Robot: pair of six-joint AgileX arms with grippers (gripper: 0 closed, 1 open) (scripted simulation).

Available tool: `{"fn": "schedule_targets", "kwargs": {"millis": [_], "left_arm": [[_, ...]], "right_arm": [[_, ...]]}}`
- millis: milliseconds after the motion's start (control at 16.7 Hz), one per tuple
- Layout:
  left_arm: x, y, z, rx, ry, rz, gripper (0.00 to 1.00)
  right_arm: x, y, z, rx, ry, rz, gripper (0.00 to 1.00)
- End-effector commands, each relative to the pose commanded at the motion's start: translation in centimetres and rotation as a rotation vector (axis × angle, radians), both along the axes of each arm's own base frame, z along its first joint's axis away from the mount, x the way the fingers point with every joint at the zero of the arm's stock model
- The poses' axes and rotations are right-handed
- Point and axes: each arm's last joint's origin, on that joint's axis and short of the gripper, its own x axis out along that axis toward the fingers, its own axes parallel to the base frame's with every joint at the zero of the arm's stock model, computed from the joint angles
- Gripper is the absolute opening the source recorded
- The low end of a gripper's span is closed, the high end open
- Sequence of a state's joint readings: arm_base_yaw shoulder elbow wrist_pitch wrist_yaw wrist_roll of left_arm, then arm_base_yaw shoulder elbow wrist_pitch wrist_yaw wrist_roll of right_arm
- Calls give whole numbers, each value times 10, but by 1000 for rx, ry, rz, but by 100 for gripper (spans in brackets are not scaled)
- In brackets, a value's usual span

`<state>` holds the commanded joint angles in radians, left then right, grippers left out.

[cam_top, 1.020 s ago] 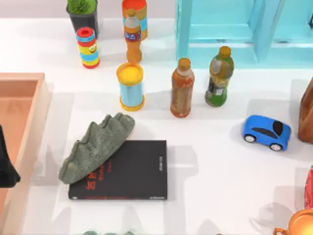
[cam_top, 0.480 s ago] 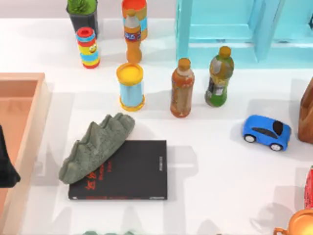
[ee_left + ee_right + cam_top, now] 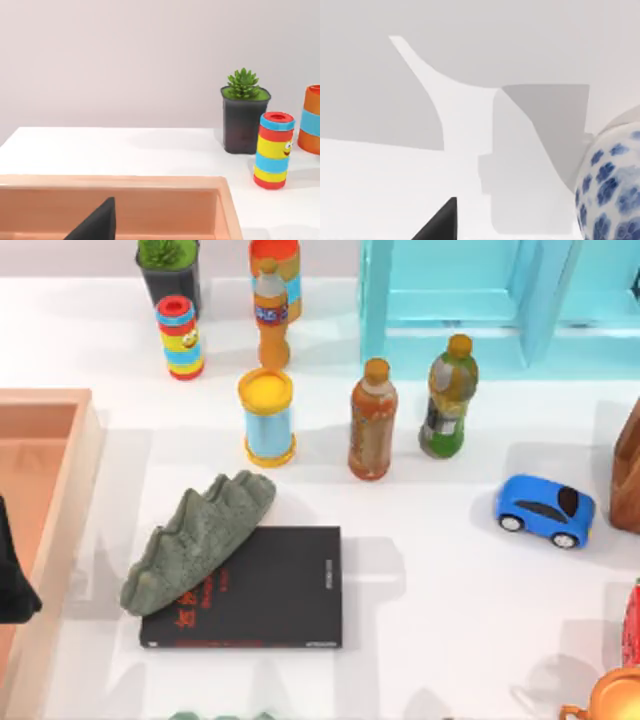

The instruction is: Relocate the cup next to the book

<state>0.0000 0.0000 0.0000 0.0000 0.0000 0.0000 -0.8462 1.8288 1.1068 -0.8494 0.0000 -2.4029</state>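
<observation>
The black book (image 3: pixel 270 590) with red lettering lies flat at the front middle of the table. A green ridged rock-like piece (image 3: pixel 195 540) rests across its left rear corner. The white cup (image 3: pixel 612 195) with blue speckles stands on the white tabletop close beside my right gripper (image 3: pixel 440 222), apart from it, in the right wrist view. My left gripper (image 3: pixel 12 570) is a dark shape parked at the table's left edge over the wooden tray (image 3: pixel 50 440); its tip (image 3: pixel 95 222) also shows above the tray (image 3: pixel 150 182).
Behind the book stand a yellow-topped light-blue canister (image 3: pixel 267 418), an orange bottle (image 3: pixel 372 420) and a green bottle (image 3: pixel 447 398). A blue toy car (image 3: pixel 545 510) sits at the right, a copper mug (image 3: pixel 615 695) at the front right, a teal shelf (image 3: pixel 450 300) at the back.
</observation>
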Motion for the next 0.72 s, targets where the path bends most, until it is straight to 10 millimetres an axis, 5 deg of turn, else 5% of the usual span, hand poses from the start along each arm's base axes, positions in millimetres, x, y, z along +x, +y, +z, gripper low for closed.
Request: {"fn": "schedule_targets", "kwargs": {"millis": [540, 720], "left_arm": [[0, 0, 0, 0, 0, 0, 100], [0, 0, 0, 0, 0, 0, 100]], "right_arm": [[0, 0, 0, 0, 0, 0, 2], [0, 0, 0, 0, 0, 0, 0]]}}
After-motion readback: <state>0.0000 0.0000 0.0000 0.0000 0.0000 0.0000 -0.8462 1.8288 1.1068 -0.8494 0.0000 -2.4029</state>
